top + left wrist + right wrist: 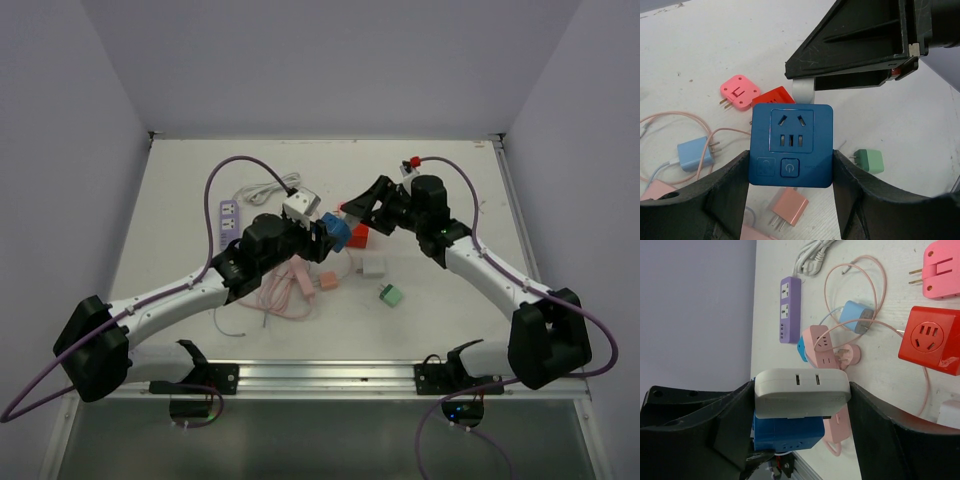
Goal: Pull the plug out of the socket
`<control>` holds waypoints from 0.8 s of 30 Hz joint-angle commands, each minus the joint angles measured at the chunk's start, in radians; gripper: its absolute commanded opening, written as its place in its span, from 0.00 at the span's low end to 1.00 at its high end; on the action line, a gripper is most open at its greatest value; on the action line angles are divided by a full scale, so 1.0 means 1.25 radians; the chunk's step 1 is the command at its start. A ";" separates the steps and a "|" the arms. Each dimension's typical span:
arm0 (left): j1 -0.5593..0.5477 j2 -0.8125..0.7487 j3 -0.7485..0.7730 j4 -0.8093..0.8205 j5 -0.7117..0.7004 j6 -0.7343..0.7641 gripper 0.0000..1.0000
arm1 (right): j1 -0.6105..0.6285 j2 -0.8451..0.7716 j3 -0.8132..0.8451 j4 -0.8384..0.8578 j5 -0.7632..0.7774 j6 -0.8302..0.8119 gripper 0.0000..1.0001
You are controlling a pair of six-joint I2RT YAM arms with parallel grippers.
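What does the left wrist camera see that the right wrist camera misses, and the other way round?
Only the left wrist view shows the front of the blue socket cube, with its power button, and a green plug. Only the right wrist view shows the slotted face of the white plug and a purple power strip. Both show the blue socket cube, the red cube and the light blue charger.

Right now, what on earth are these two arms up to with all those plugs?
The jaws of the left arm clamp a blue socket cube. The jaws of the right arm grip the grey plug stuck into its far side. The plug looks seated against the cube, so the pull-off isn't done yet. Spare chargers and a purple power strip lie on the table.
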 commanded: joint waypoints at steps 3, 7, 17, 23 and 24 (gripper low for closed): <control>-0.006 -0.031 -0.008 0.062 -0.033 -0.030 0.00 | 0.004 -0.043 -0.001 0.019 0.045 -0.008 0.54; -0.007 -0.039 -0.013 0.024 -0.022 -0.045 0.00 | 0.004 -0.045 0.011 0.000 0.071 -0.026 0.36; -0.006 -0.053 -0.042 -0.046 0.017 -0.089 0.00 | -0.030 -0.046 0.090 -0.049 0.184 -0.083 0.13; -0.006 -0.055 -0.044 -0.117 0.038 -0.088 0.00 | -0.068 -0.037 0.151 -0.083 0.231 -0.135 0.12; -0.007 -0.053 -0.045 -0.123 0.040 -0.085 0.00 | -0.072 -0.035 0.161 -0.085 0.232 -0.141 0.12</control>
